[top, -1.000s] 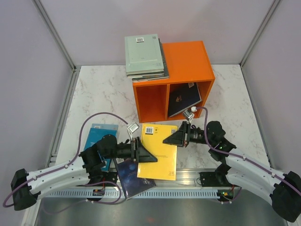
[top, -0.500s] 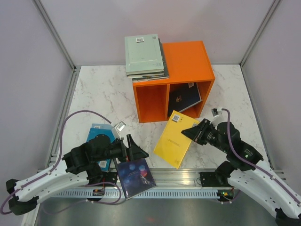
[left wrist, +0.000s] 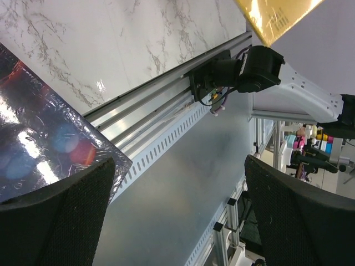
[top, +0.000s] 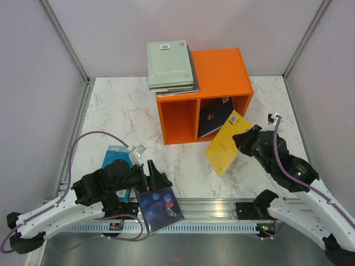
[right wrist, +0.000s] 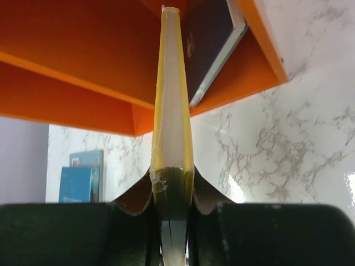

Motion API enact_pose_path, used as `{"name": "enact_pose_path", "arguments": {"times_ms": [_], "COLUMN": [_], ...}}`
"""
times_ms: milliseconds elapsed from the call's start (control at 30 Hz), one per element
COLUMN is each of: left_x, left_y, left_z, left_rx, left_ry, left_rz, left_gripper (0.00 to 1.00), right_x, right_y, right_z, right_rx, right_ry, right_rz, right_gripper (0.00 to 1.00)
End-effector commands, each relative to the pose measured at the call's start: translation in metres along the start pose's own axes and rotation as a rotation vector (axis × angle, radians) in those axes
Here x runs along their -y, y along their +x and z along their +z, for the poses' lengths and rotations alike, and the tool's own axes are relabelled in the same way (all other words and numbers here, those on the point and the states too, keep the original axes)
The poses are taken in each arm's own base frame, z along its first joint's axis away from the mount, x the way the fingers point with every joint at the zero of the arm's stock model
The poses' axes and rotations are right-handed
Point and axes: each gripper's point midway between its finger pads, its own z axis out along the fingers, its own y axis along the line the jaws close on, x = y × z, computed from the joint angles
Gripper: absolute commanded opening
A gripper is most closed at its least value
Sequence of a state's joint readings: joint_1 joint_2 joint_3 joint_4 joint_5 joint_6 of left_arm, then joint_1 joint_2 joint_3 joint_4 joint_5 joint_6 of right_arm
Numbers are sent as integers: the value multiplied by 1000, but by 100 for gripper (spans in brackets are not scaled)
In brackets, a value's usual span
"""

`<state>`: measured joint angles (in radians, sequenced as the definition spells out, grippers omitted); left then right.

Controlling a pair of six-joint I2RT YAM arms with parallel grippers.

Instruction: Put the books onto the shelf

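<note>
Near edge: a dark starry book (top: 160, 208) lay flat, partly on the surface (top: 122, 111) and partly over the metal rail (top: 222, 208) along its near side.
Left hand: the left hand (top: 158, 176) was released, its fingers (left wrist: 55, 221) spread wide and gripping nothing. It hung just over the far edge of the dark starry book.
Near left: a blue book (top: 115, 151) lay flat on the surface, partly hidden under the left arm.
Right hand: the right hand (top: 244, 138) was clenched on the right edge of a yellow book (top: 224, 147), holding it tilted off the surface.
Yellow book: its far corner was at the mouth of the right cubby. Whether it touched the shelf could not be told.
Shelf: the orange shelf (top: 222, 69) stood at the far middle of the surface.
Right cubby: a dark book (top: 216, 119) leaned tilted inside, just beside the yellow book.
Shelf top: a stack of books (top: 171, 64), with a pale grey-green one uppermost, overhung the far left corner.
</note>
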<state>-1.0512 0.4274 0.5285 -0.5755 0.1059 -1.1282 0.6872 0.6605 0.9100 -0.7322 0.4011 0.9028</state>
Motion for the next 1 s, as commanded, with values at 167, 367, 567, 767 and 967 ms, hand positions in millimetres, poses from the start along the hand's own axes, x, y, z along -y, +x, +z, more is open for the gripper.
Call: {"name": "enact_pose_path", "arguments": {"times_ms": [167,367,567,767,967], "left_x": [13,6,8,6,3], "left_y": [-5,0,0,1,3], "left_z": [-21,-25,-31,-37,-44], "left_rx": [30,18,13,8,4], "left_ry": [47,24,16,2,-15], "left_rz": [-18,-39,-40,-53,-65], "left_gripper": [98,96,95,93,93], "right_x": [-39,-52,-42,-23,-13], "right_y": [-73,-97,-114,-111,-101], "right_z": [17,38,64,96,126], "right_rx": [301,409,506,582,612], "right_ry": [-31,-15,16,11,53], "right_rz": [67,112,189,300,318], "right_gripper": [0,0,0,0,0]}}
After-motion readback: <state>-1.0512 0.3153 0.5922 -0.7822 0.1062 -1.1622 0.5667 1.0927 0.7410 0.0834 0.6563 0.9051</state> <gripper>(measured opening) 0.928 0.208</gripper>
